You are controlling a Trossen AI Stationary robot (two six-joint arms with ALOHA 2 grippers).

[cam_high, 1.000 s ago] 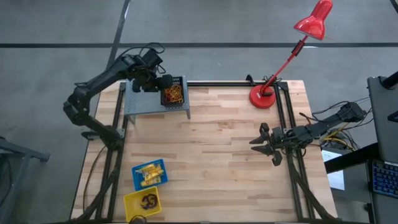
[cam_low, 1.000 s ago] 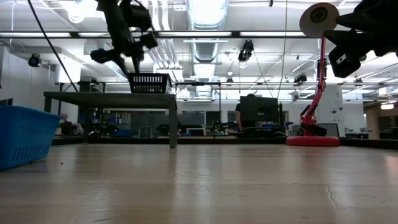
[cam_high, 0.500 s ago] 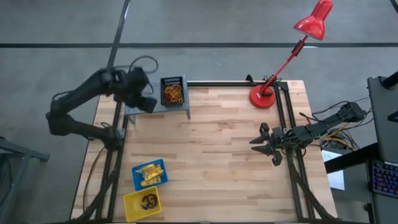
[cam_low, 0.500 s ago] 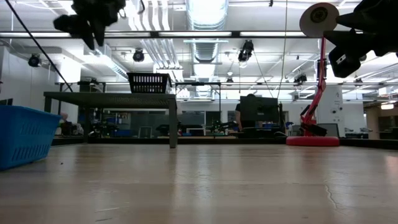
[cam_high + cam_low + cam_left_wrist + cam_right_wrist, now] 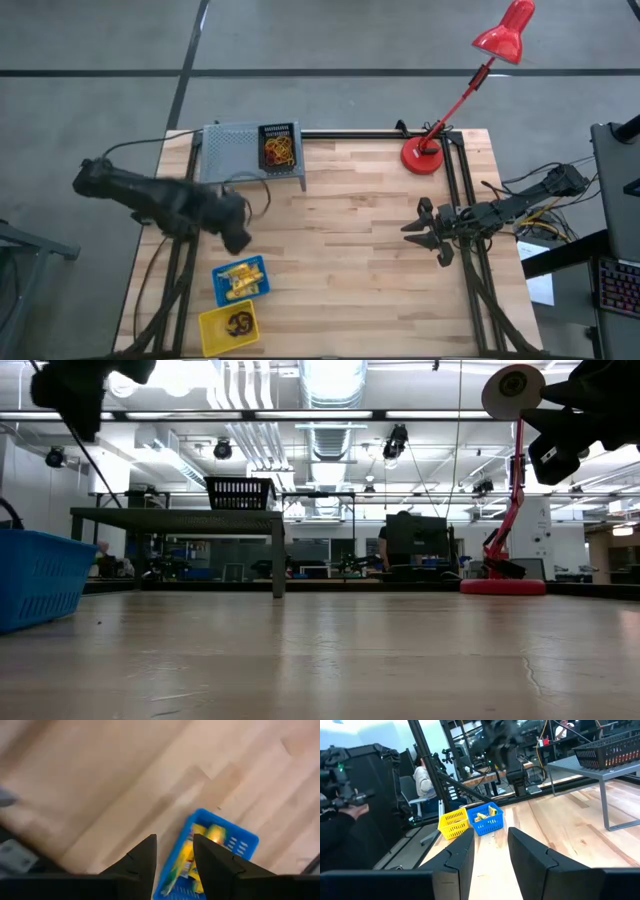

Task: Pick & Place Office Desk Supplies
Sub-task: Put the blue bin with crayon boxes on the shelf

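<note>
The office desk supplies lie sorted in three small bins. Red and orange rubber bands fill the black bin, which stands on a grey stand at the far left. Short yellow tubes lie in the blue bin, and dark rings in the yellow bin at the near left. My left gripper hangs above the table just beyond the blue bin, pointing down, open, with nothing between its fingers. My right gripper waits level near the table's right edge, open and holding nothing.
A red desk lamp stands at the far right, its arm leaning out over the table's far edge. Bare wood lies between the two arms. In the right wrist view, people show in the room beyond the table's left side.
My left gripper has swung away from the black bin on the grey stand, toward the table's near edge along the left side, sinking a little and rolling about its own axis. It now hangs close to the blue bin. The bins have kept their places.
</note>
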